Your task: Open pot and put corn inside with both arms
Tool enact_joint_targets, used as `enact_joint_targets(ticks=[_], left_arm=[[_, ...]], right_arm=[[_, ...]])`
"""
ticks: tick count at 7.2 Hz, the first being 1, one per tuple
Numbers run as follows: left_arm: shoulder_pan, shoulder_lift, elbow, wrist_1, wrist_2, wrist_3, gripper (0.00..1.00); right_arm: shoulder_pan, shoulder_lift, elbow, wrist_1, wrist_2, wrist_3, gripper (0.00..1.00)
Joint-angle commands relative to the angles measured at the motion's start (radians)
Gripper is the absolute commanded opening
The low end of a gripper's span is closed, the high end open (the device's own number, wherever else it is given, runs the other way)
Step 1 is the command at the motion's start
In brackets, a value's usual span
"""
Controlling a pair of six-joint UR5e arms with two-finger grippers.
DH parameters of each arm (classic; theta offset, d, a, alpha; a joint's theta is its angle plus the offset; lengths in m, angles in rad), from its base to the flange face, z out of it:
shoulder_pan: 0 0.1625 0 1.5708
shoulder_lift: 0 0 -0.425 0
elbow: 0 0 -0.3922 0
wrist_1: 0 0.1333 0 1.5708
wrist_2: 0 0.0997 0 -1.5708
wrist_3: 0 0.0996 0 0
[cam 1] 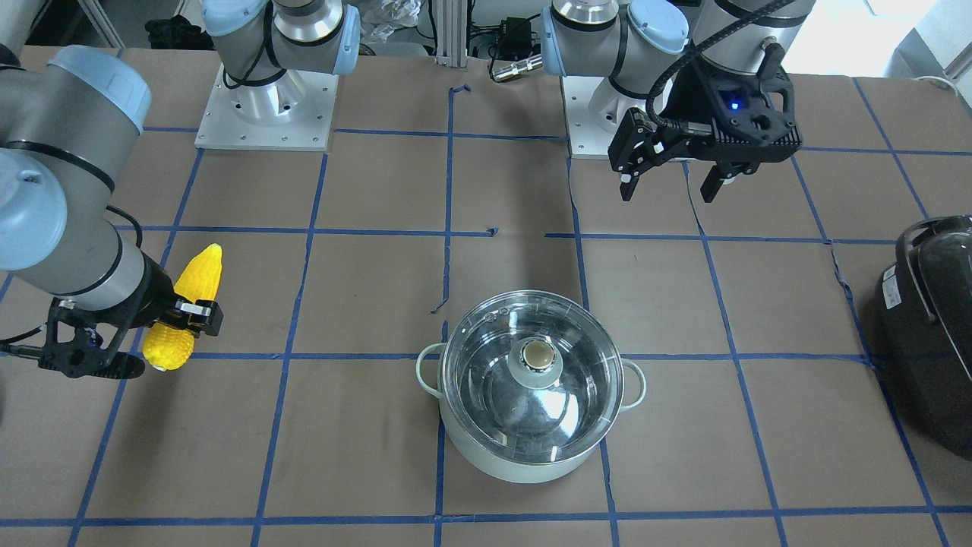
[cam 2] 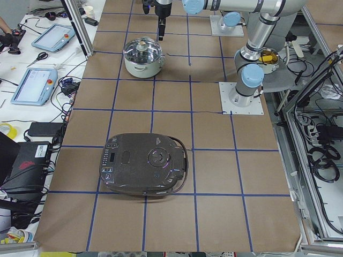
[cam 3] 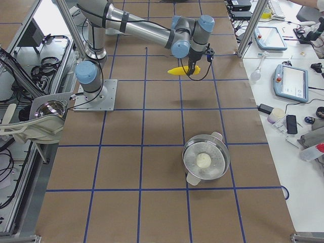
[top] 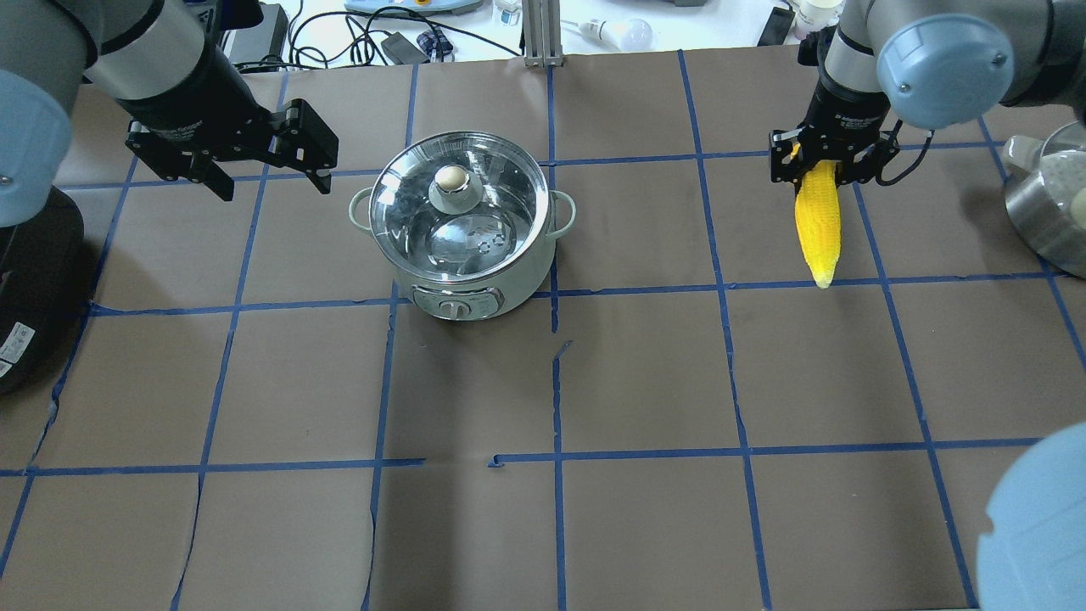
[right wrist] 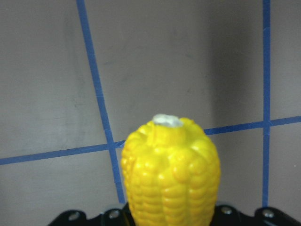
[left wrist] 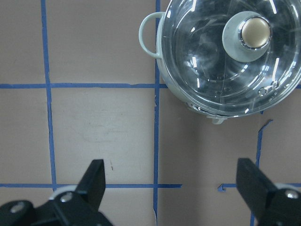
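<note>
Left of the pot (top: pixel 462 284), the left hand (top: pixel 273 182) hangs spread wide and empty. The pot stands on the desk (top: pixel 645 382), its glass lid (top: pixel 501 195) still seated. Well right of the pot, the right hand (top: pixel 821 170) pinches the corn (top: pixel 818 225) near one end. An off-centre grip on the small rounded knob (top: pixel 450 178) could let the lid slip; the end-held cob might pivot when carried.

A black cooker (cam 2: pixel 144 163), lid closed, sits low and centre in the left side view on the brown bench (top: pixel 645 382). Blue tape (top: pixel 645 459) marks a grid across the bench. A steel bowl (top: pixel 1048 204) shows at the overhead view's right edge. A tablet (cam 2: pixel 33 85) and scissors (cam 2: pixel 36 58) lie beside the bench, upper left.
</note>
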Motion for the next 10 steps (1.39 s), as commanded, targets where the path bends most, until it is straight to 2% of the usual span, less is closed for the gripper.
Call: enact_joint_targets(ticks=[1, 5, 10], left_arm=[[0.0, 0.0, 0.0, 0.0, 0.0, 0.0, 1.0], [0.0, 0.0, 0.0, 0.0, 0.0, 0.002, 1.0], [0.002, 0.0, 0.0, -0.002, 0.002, 0.002, 1.0]], right_arm=[[0.077, -0.009, -0.015, 0.01, 0.019, 0.115, 0.0], [0.15, -0.006, -0.038, -0.021, 0.094, 0.179, 0.0], [0.162, 0.008, -0.052, -0.025, 0.096, 0.17, 0.0]])
